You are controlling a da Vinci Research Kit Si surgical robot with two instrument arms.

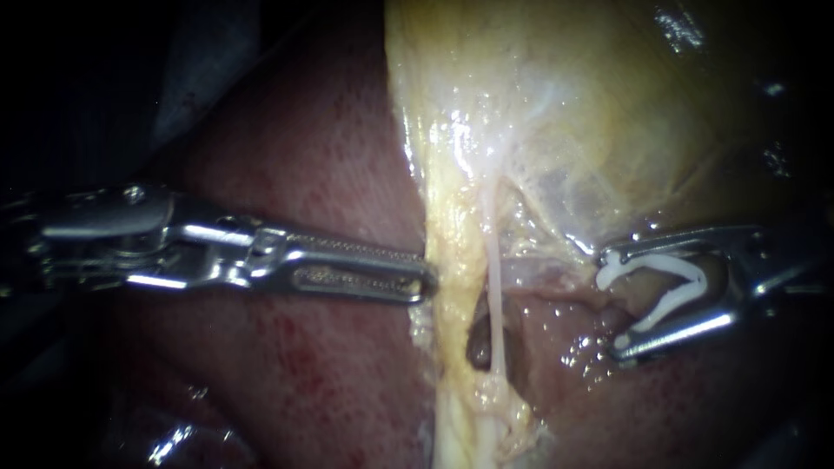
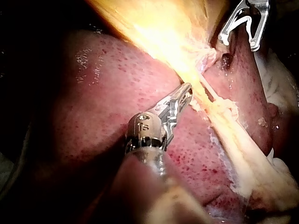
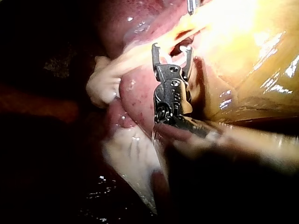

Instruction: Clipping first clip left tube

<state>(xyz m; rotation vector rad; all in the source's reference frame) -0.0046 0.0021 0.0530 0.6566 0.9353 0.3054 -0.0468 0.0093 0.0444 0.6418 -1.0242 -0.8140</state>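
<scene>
The left instrument reached in across the liver, jaws narrow and clamped on the edge of the yellow tissue band that hung below the gallbladder. Just beside that band ran the thin pale tube, stretched taut. On its other side the right instrument held its jaws wide, with an open white clip seated along both of them. The clip's mouth faced the tube, near it but clear of it.

Dark red liver fills the lower left, speckled and wet. Up on the right, the yellowish gallbladder spreads wide, its surface glistening.
</scene>
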